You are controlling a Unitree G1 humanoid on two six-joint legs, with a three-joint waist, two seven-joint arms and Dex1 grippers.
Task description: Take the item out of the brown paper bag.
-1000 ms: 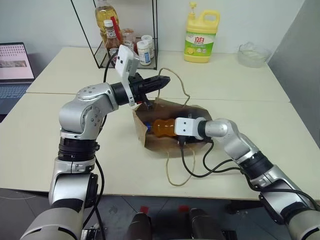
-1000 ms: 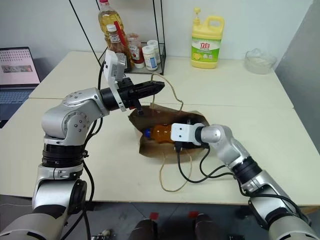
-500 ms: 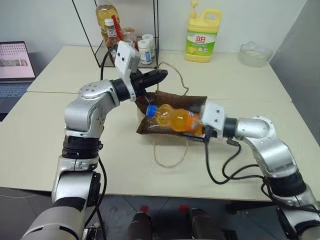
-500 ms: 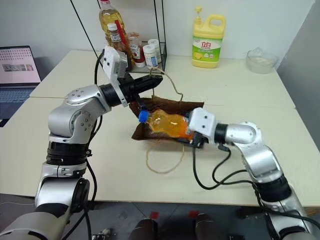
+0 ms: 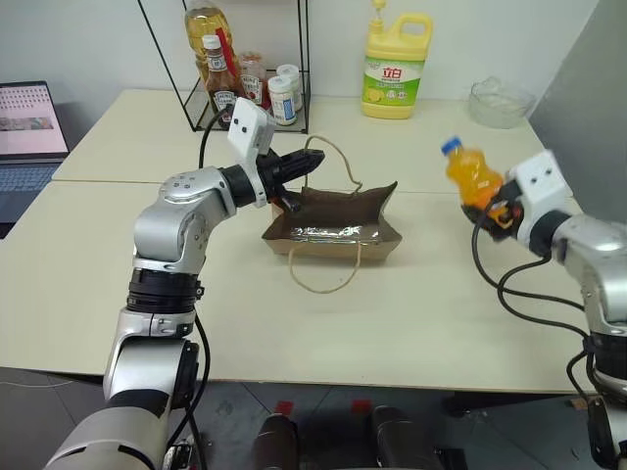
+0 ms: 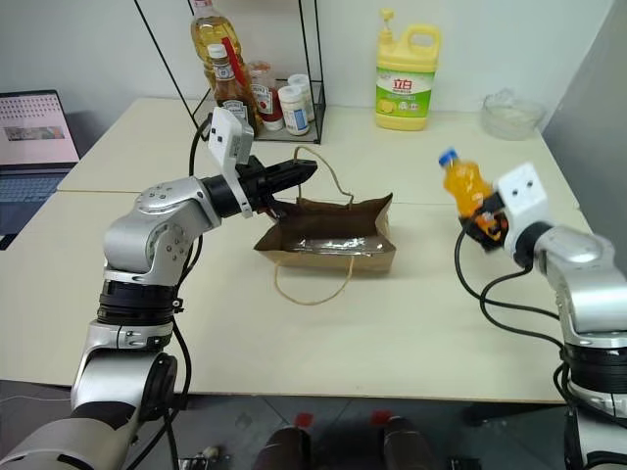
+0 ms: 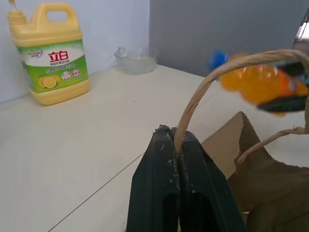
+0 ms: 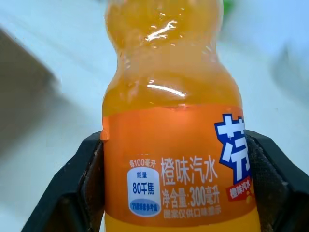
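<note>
Black right gripper (image 6: 478,217) fingers clamp the labelled waist of the orange drink bottle (image 6: 462,183), held aloft at three o'clock of the brown paper bag (image 6: 328,235). Pinched shut, the left gripper (image 5: 312,162) holds a twisted cord handle (image 7: 212,77) at the creased bag's ten o'clock.

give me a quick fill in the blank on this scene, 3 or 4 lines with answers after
1. The right gripper holds the orange bottle, whose cap is ____.
2. The left gripper is shut on the bag's ____.
3. The bottle is held to the ____ of the bag, clear of it.
4. The yellow jug at the back of the table has a ____ label.

Missing words: blue; handle; right; green
</note>
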